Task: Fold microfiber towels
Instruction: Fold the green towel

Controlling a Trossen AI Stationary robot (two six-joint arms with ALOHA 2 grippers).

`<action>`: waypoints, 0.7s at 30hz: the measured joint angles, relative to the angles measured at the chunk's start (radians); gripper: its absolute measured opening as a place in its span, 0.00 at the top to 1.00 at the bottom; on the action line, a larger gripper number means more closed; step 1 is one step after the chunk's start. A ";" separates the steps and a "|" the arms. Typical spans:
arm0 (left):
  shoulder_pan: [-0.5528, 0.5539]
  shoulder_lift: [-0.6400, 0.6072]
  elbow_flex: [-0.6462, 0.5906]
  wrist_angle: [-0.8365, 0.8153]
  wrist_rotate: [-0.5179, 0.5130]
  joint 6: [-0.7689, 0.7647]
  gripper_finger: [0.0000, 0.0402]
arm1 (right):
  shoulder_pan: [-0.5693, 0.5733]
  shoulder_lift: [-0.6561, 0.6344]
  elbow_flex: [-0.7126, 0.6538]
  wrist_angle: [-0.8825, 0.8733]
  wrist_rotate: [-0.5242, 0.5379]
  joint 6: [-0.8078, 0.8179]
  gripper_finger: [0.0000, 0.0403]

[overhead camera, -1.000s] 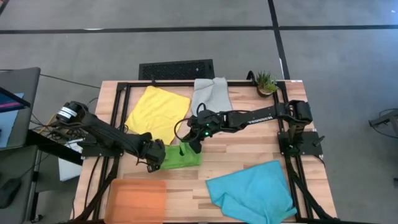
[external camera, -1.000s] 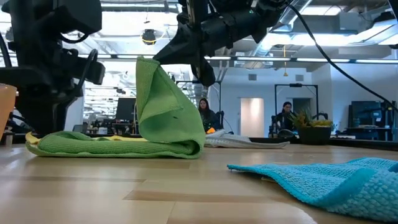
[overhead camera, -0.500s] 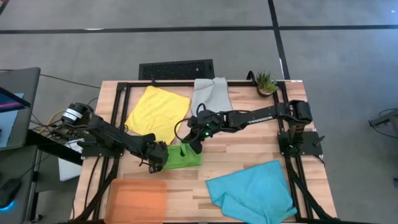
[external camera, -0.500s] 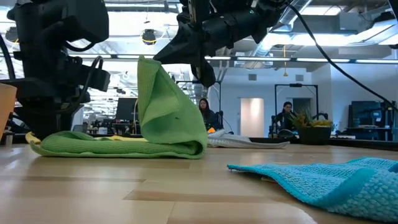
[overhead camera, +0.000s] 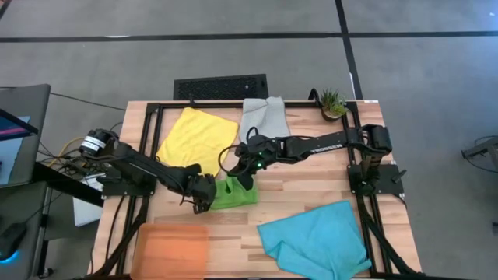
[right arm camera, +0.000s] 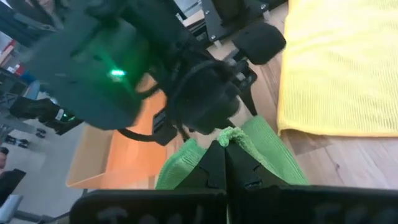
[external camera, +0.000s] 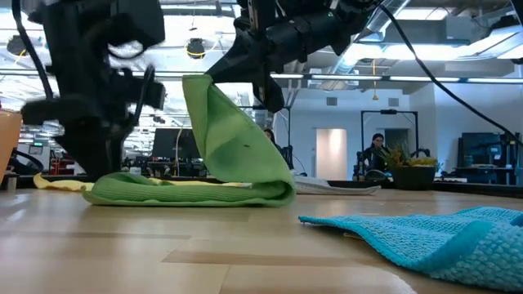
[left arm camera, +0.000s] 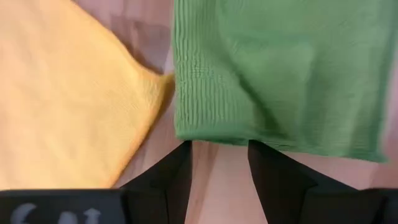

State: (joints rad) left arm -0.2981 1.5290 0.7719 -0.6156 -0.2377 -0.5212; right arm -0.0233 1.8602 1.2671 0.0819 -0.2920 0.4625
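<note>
Green towel shifted right
The left gripper is moved right, and the green towel is pushed rightward.

The green towel lies near the middle of the bench, partly folded: most of it rests flat in a doubled layer, while one corner stands lifted above it, pinched between the closed fingers of the right end effector, so the cloth rises as a slanted flap in the low view. The yellow towel lies flat and spread out just beside it, toward the far left. The light grey towel lies at the far edge, rumpled. The turquoise-blue towel, the largest, sprawls loosely at the near right with one corner turned over.
</note>
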 joint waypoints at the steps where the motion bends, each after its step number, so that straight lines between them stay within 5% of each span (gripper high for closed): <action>1: -0.007 -0.003 0.022 -0.038 -0.017 -0.005 0.63 | 0.000 0.001 0.007 -0.001 0.000 0.000 0.99; 11: -0.077 -0.031 0.173 -0.423 -0.103 -0.161 0.63 | -0.006 0.003 0.045 0.006 0.001 -0.001 0.99; 21: -0.171 -0.163 0.222 -0.514 -0.156 -0.316 0.63 | -0.007 0.011 0.046 0.050 0.013 -0.011 0.99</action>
State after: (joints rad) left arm -0.4687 1.3665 0.9943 -1.1293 -0.3942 -0.8369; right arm -0.0307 1.8709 1.3136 0.1317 -0.2787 0.4511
